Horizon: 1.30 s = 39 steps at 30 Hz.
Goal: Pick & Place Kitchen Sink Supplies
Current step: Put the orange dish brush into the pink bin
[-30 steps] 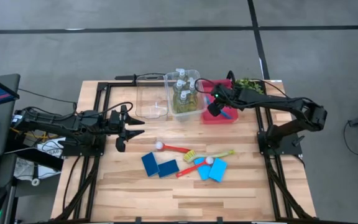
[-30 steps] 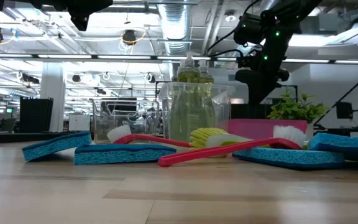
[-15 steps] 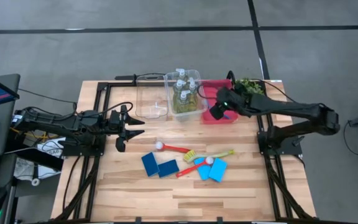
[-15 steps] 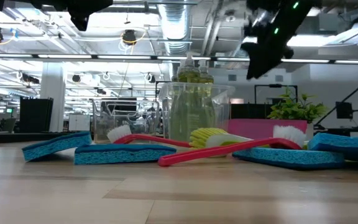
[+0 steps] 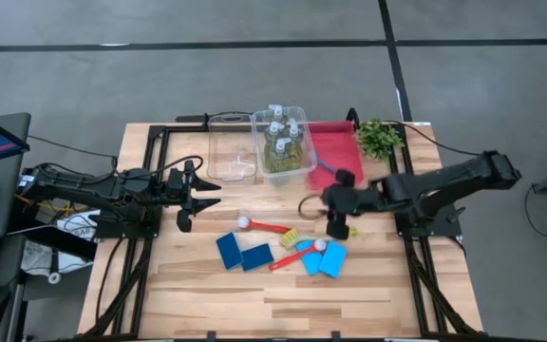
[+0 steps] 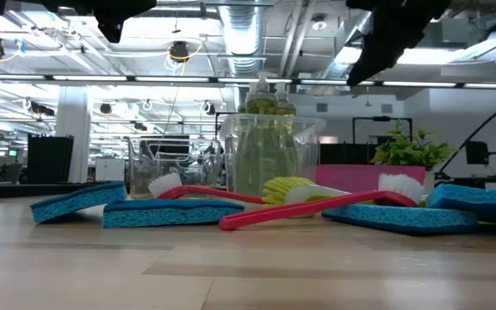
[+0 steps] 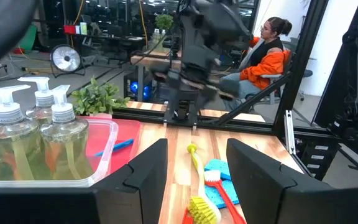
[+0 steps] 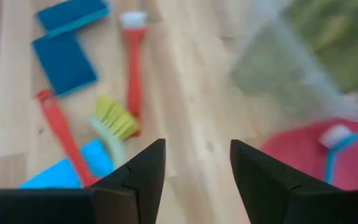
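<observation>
Swung off the red plastic tray point(image 5: 333, 152), my right pincer point(image 5: 338, 228), jaws apart and empty, hovers by the slim yellow long-handled brush point(image 5: 327, 237) lying on the wooden desk point(image 5: 188, 285)—light, stiff, best pinched mid-handle.

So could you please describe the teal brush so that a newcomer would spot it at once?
Find the red tray at the table's far edge, between the clear bin of soap bottles and the small plant. The teal brush lies inside that tray, the only brush off the bare wood.
</observation>
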### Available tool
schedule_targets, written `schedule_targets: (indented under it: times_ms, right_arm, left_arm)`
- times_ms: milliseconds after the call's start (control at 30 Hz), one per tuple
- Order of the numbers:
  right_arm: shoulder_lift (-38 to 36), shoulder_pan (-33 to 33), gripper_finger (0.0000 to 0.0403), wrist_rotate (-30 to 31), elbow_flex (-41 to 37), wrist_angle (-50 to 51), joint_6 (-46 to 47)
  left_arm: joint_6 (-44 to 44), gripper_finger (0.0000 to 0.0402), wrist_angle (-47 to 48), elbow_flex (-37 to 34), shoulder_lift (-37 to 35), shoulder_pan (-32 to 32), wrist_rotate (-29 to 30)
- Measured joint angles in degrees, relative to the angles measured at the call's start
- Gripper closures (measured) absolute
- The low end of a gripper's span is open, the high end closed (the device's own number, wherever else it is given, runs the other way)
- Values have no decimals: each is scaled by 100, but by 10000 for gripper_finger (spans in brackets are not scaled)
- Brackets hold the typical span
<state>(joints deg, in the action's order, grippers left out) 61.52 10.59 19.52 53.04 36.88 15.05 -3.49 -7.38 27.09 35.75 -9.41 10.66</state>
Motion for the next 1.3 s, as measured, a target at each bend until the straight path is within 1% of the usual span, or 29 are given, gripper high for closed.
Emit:
schedule_targets:
  times_ms: [67, 167, 400, 533, 633, 767, 833, 967, 1200, 1300]
  right_arm:
    - [248, 191, 234, 21, 0, -220, -4]
    - [679, 332, 239, 150, 0, -825, -9]
    - [1755, 169, 254, 141, 2, -2699, -226]
    - [2276, -3, 263, 102, 2, -3301, -564]
    - [2598, -112, 267, -141, 2, -3607, -738]
    - [3020, -285, 270, -959, 7, -4148, -846]
    - [3253, -359, 270, -1302, 89, -4286, -910]
    - [3677, -451, 267, -1497, 389, -4274, -1075]
    - [4386, -511, 264, -1518, 963, -4036, -1356]
    - [4546, -543, 266, -1525, 1142, -3999, -1368]
  left_arm:
    - [0, 234, 0, 0, 0, 0, 0]
    - [0, 234, 0, 0, 0, 0, 0]
    - [0, 234, 0, 0, 0, 1, 0]
    - [0, 234, 0, 0, -1, 0, 0]
    - [1, 234, 0, 0, 0, 1, 0]
    - [0, 234, 0, 0, -2, 0, 0]
    - [0, 234, 0, 0, -2, 2, 0]
    - [1, 234, 0, 0, -2, 2, 0]
    - [0, 234, 0, 0, -2, 0, 0]
    - [0, 234, 0, 0, -1, 1, 0]
